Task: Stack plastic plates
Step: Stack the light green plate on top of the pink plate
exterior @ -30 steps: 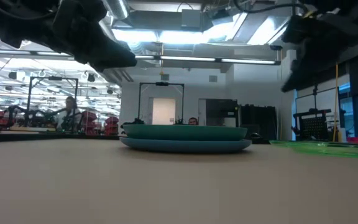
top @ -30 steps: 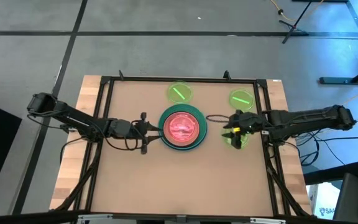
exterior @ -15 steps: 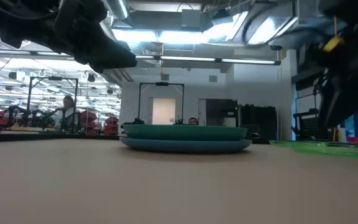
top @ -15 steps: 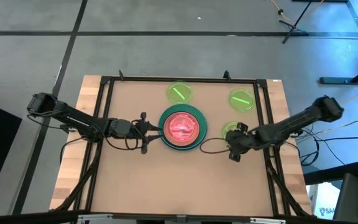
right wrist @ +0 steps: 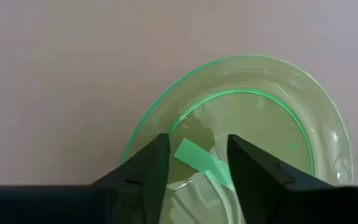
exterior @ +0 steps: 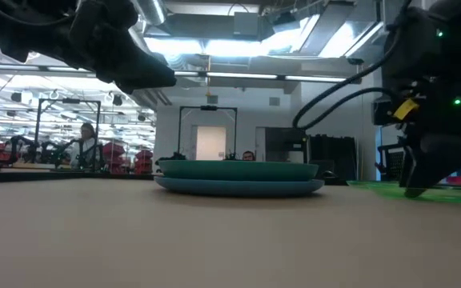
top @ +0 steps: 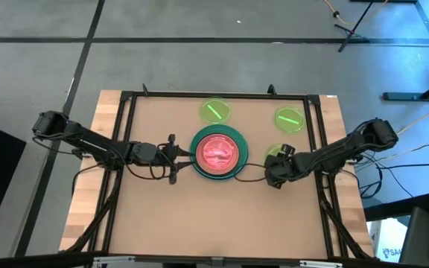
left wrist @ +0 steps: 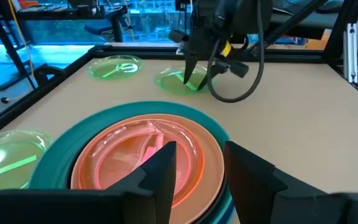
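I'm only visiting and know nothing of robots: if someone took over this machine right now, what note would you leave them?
Right gripper: jaws open, straddling the rim of the nearest green plate, not yet shut on it.
Left gripper: jaws open, waiting beside the stack.
Done: a pink-red plate sits on top of the teal plate at the table's middle.
Left: three small green plates are still loose, the one at the right gripper and two more along the far edge. Each has to go onto the stack.
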### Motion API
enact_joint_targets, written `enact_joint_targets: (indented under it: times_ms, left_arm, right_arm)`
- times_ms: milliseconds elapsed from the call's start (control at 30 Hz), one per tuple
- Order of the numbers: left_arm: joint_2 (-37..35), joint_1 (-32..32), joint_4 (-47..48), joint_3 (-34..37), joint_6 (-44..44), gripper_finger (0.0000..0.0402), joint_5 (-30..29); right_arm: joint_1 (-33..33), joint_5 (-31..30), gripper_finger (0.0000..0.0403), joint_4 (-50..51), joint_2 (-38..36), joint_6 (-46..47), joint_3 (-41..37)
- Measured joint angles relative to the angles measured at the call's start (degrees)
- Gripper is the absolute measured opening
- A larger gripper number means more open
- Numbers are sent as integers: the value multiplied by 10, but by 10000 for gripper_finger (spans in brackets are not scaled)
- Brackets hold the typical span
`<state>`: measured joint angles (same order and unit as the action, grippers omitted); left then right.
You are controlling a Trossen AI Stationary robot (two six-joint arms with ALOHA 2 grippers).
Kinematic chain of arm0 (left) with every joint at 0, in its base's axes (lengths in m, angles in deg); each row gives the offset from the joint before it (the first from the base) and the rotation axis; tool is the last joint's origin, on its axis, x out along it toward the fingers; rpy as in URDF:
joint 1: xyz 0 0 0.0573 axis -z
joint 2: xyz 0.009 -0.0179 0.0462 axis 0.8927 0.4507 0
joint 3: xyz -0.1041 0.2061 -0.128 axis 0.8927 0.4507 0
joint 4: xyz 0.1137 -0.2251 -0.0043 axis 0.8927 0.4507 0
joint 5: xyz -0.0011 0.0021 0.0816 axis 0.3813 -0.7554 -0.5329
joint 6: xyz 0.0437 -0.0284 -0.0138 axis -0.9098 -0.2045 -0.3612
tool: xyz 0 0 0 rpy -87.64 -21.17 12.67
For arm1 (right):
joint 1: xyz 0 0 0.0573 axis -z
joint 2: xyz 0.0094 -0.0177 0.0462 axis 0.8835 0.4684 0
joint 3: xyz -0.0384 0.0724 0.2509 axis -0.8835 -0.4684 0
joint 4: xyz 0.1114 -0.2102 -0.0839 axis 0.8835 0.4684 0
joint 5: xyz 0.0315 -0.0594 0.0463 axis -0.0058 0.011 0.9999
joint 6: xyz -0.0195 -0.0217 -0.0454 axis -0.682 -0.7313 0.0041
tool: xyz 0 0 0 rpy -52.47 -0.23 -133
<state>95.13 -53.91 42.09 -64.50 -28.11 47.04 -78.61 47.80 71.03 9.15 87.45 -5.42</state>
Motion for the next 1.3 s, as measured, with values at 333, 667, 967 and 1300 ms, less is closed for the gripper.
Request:
enact_joint_targets:
  times_ms: [333, 667, 967, 1300]
  left_arm:
    - [0, 1, 0, 0, 0, 128, 0]
    - [0, 1, 0, 0, 1, 128, 0]
    - [0, 1, 0, 0, 1, 128, 0]
    - [0, 1, 0, 0, 1, 128, 0]
  right_arm:
    - [1, -15, 16, 10, 6, -22, -3]
    - [1, -18, 4, 10, 6, -57, -3]
    - [1, -14, 1, 20, -11, -62, -3]
    - [1, -19, 0, 23, -40, -62, -3]
